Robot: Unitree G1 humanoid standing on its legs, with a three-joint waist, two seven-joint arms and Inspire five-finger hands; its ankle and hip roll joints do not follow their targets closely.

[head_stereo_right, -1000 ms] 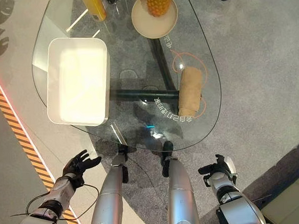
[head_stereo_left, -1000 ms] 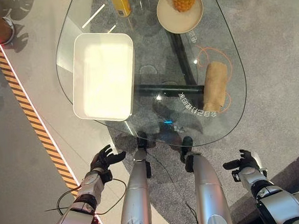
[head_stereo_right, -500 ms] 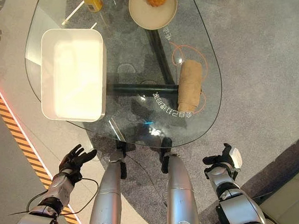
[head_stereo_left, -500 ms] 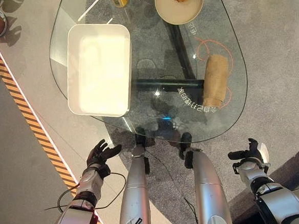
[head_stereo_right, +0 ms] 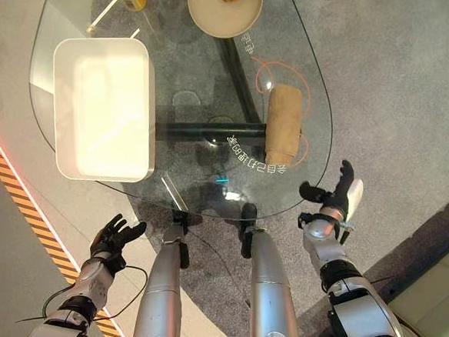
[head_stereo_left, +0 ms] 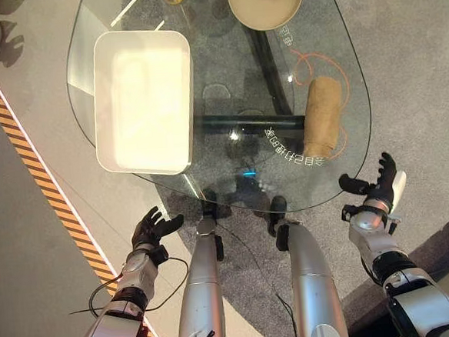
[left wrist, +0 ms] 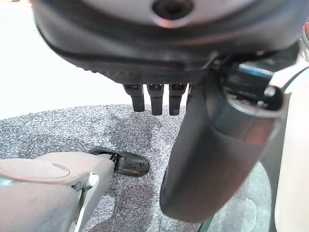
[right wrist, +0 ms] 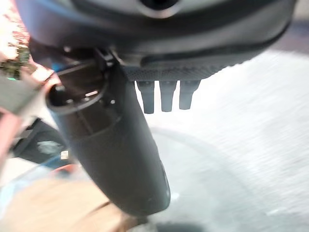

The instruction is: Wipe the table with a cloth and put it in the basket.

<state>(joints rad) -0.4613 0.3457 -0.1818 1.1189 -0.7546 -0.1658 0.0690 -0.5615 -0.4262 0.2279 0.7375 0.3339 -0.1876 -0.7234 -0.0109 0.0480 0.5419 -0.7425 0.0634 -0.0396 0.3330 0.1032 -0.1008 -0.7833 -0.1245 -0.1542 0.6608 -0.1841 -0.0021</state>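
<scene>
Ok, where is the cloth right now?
The rolled tan cloth lies on the glass table at its right side, near the edge, across from the white basket and just ahead of the open right hand.

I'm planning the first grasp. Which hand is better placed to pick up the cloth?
The right hand, likely. It is open and raised by the table's near right edge, close to the rolled tan cloth. The left hand is open too, but hangs below the near left edge, by the white basket.

Left hand (head_stereo_left: 150,229), right hand (head_stereo_left: 372,191) open
</scene>
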